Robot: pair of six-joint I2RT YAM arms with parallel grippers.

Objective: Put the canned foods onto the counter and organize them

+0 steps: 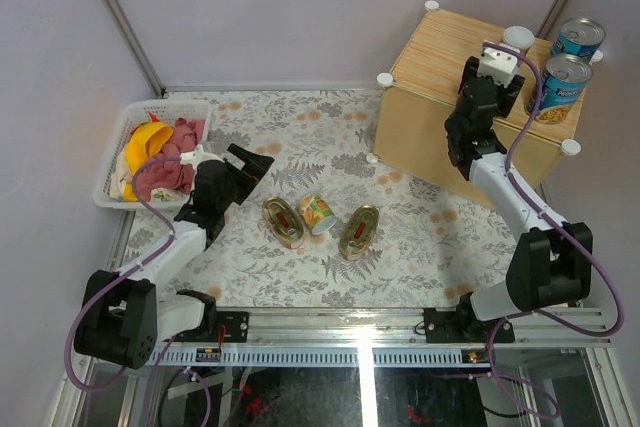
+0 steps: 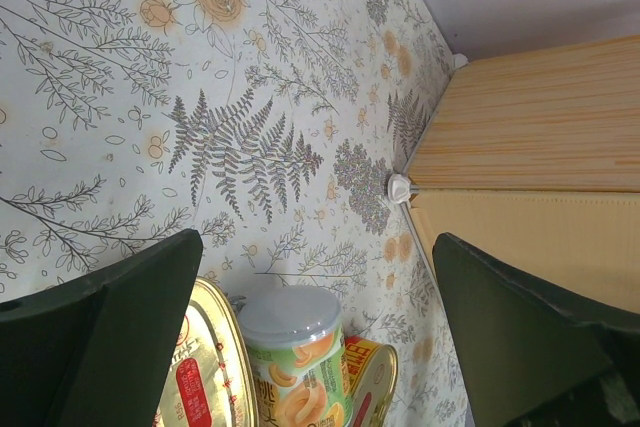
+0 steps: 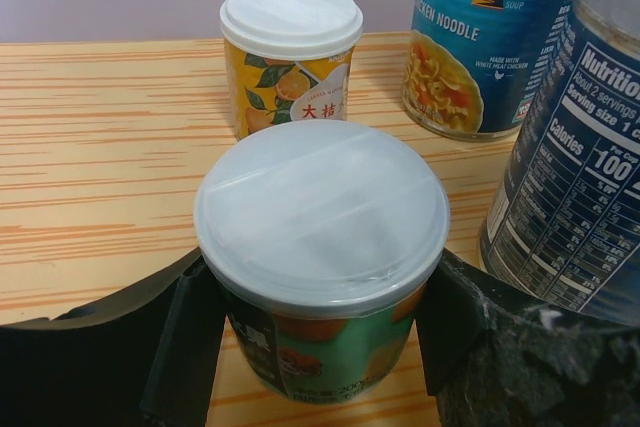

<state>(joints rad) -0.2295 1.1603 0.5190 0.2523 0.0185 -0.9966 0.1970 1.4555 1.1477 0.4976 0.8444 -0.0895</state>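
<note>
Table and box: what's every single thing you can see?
big cans: 2, blue labels, far right corner of counter
small cans: 3, pale lids; orange-label can and green-label can on counter, third can lying on table
oval tins: 2, gold, on table, either side of third can
counter: 1, light wood, right
basket: 1, white, far left, holds yellow and pink cloths
table: 1, flowery cover
left fingers: 2, black, open above table
right fingers: 2, black, either side of green-label can

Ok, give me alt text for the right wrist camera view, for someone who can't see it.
The right gripper clasps a pale-lidded green-labelled can standing on the wooden counter. Behind it stands a yellow-labelled can; two blue-labelled cans stand at the frame's right.
</note>
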